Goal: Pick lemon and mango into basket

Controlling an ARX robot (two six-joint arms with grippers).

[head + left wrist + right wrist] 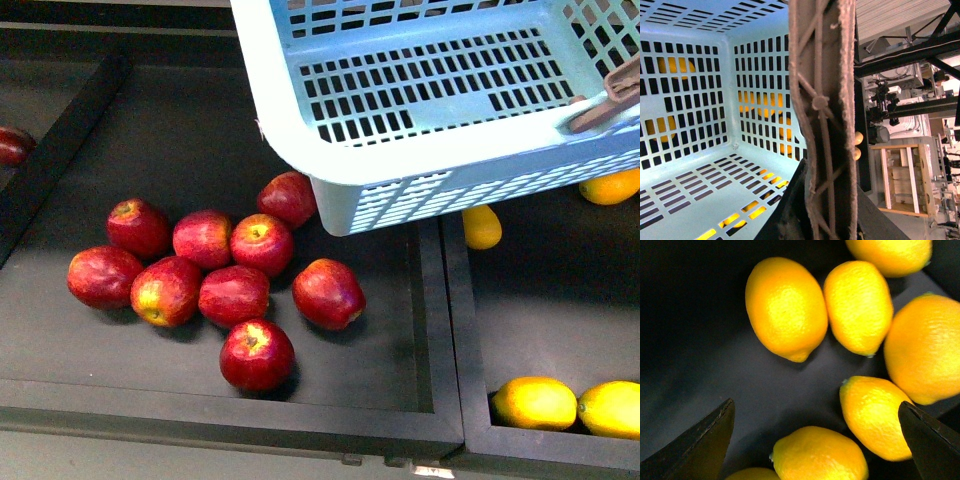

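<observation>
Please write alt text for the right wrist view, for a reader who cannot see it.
Yellow lemons lie close together on a dark tray floor, seen from close above. The right gripper is open, its two dark fingertips spread wide with the nearest lemons between them.

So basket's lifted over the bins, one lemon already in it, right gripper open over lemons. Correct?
No, the basket is empty; front view shows its bare floor. Rest holds: lifted over the bins, right gripper open over lemons.
</observation>
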